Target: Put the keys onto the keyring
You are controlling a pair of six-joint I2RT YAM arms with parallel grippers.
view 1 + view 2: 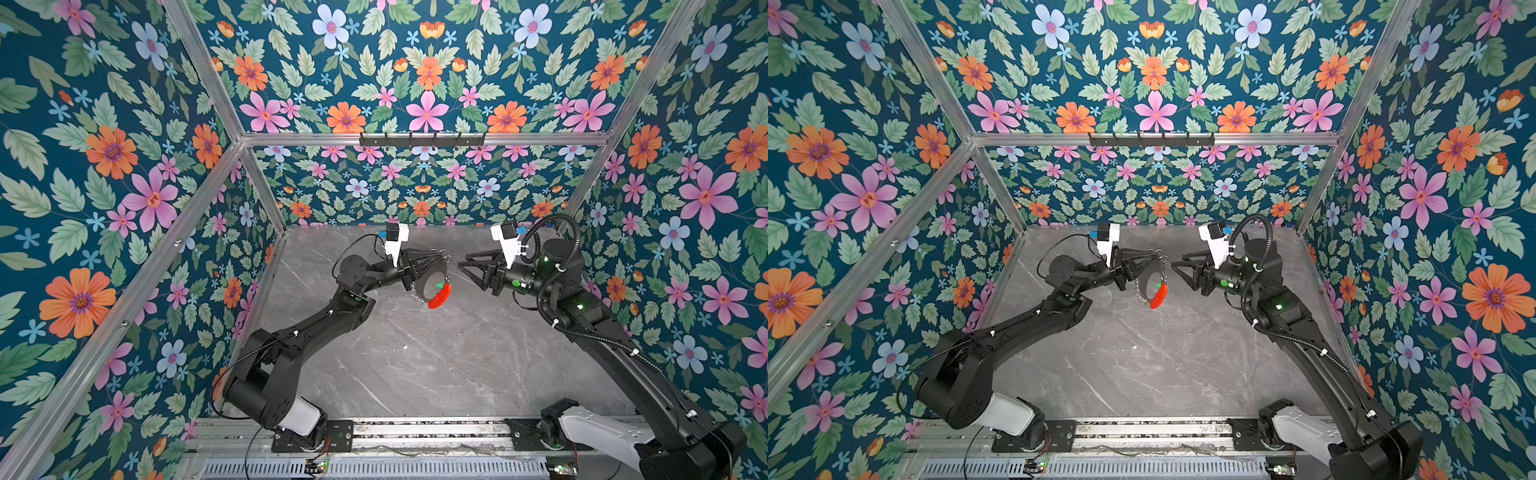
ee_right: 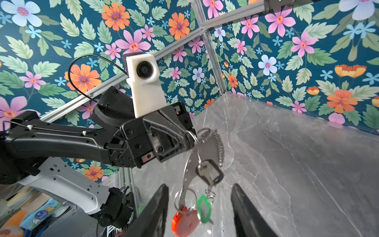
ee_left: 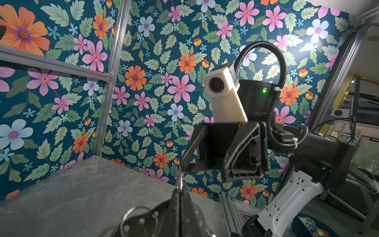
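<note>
My left gripper (image 1: 441, 257) pinches the keyring (image 1: 441, 297) aloft so the keys (image 2: 211, 172) dangle; the right gripper (image 1: 469, 273) moves just right of it, parted and empty.

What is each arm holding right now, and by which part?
The left gripper, jaws shut, pinches the large grey metal keyring hoop at its upper edge. The right gripper is open, holding nothing.

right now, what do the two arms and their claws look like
Both are matte black links with a white cover at the base. The left arm trails a thin black cable; the right arm carries a ribbed black hose fastened with white ties and shows a green light. The left claw and right claw are black triangular openwork, each under a white camera housing.
</note>
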